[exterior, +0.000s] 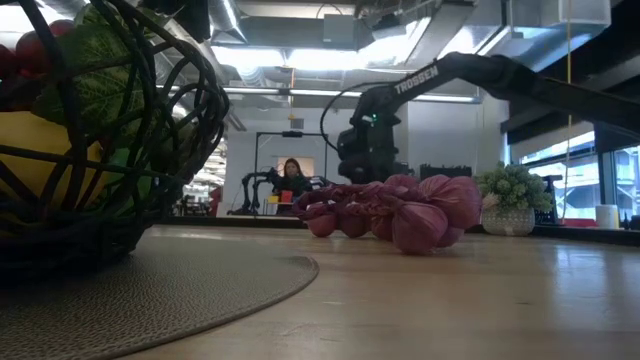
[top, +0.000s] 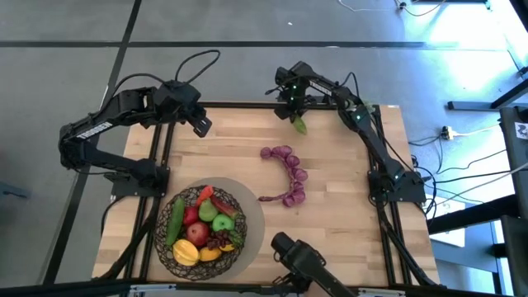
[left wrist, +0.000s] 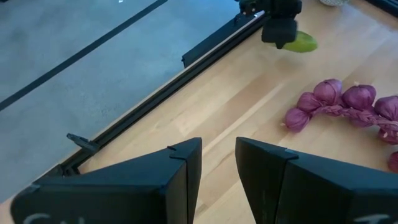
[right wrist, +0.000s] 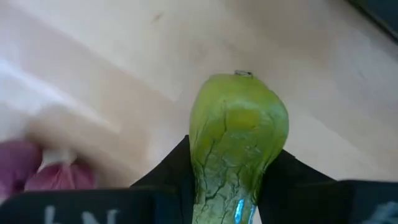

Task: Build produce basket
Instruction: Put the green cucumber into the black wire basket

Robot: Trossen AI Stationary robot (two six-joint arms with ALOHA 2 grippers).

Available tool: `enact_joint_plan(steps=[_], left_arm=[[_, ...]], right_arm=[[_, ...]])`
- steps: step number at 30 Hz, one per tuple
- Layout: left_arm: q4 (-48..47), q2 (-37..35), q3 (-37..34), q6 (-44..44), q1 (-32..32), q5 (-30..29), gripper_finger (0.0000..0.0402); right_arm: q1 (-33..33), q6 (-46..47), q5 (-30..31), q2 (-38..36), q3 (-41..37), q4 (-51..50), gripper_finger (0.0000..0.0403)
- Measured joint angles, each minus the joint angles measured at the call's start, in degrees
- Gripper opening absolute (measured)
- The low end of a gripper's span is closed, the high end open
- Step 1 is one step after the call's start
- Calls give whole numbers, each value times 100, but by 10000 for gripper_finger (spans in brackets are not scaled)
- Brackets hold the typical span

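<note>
Pale wood table (top: 346,239), grey floor (top: 247,25), grey mat (exterior: 150,290) under basket (top: 169,252)

A: What lies under everything in the high view?
B: A pale wooden worktop (top: 330,223) fills the centre, with a round grey mat (top: 252,223) at lower left.

A: And around it?
B: Grey floor (top: 66,66) crossed by dark lines, with cables (top: 462,169) at right.

A: In the low view?
B: A person (exterior: 293,176) sits far back at centre; a potted plant (exterior: 512,200) stands at right.
</note>
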Motion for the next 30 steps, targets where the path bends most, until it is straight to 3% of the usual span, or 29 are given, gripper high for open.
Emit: enact_joint_plan(steps=[11,19,30], left_arm=[[-52,0,0,6,0,171,88],[-347,0,0,648,0,676,88],[-233,277,-5,3953,0,1607,88]], right_arm=[[392,-211,-334,-683,13,-207,107],[1202,-546,-451,-1393,13,-12,107],[2559,-1044,-57,-2089,24,1294,107]])
